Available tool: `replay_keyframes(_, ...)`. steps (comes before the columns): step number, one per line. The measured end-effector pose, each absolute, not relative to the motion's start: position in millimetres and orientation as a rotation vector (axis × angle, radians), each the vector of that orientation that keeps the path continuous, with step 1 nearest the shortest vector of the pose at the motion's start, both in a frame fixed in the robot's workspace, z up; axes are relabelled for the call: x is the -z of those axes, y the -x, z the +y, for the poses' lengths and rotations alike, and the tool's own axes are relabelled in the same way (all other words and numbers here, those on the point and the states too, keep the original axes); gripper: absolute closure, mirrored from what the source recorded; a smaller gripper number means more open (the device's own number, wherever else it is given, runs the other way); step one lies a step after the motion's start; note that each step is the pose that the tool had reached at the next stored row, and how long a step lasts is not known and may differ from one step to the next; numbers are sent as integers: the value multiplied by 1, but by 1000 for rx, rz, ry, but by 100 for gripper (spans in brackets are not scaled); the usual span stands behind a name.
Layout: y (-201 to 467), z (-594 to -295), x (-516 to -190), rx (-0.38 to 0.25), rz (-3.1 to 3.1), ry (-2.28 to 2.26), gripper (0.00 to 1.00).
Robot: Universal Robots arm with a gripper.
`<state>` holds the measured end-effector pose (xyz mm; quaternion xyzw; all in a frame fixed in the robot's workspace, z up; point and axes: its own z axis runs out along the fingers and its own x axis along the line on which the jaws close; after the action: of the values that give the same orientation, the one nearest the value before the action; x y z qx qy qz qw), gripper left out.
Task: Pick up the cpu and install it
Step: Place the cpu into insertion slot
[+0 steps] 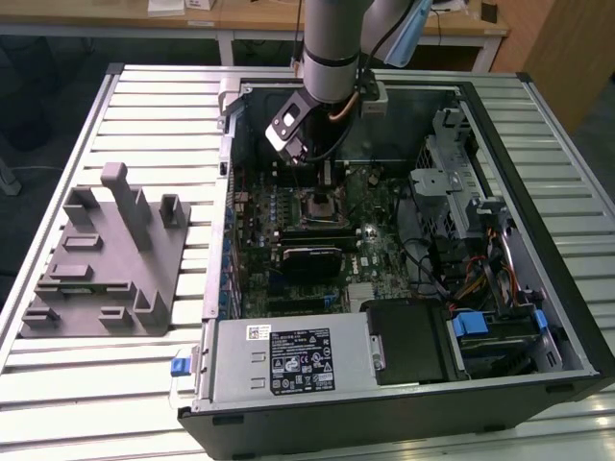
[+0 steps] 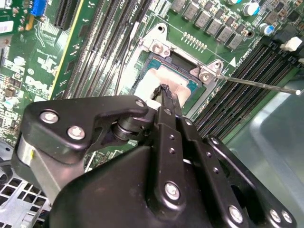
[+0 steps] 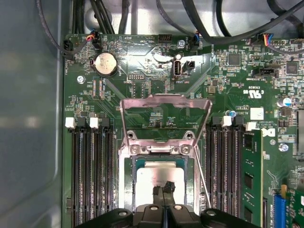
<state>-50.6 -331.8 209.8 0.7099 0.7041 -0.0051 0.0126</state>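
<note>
Green motherboard around silvery-beige square cpu

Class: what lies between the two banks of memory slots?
The cpu in its open socket, with the tool over it, shown in the first wrist view.

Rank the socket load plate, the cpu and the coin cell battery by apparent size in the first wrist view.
1. socket load plate, hinged open
2. cpu, partly hidden by the end effector
3. coin cell battery, clearly smallest
</note>
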Motion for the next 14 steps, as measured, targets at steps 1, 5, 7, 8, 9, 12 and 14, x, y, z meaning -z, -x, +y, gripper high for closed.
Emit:
replay_keyframes(1, 51, -332, -209, 12, 2196, -2214, 89)
replay_keyframes(5, 51, -332, -206, 4, 2196, -2214, 89)
replay_keyframes(7, 50, -332, -206, 4, 2196, -2214, 89)
replay_keyframes(8, 49, -332, -206, 4, 2196, -2214, 89)
replay_keyframes(9, 49, -332, -205, 4, 2196, -2214, 89)
replay_keyframes(12, 48, -332, -204, 3, 2196, -2214, 89)
replay_keyframes(14, 48, -332, -202, 1, 2196, -2214, 89)
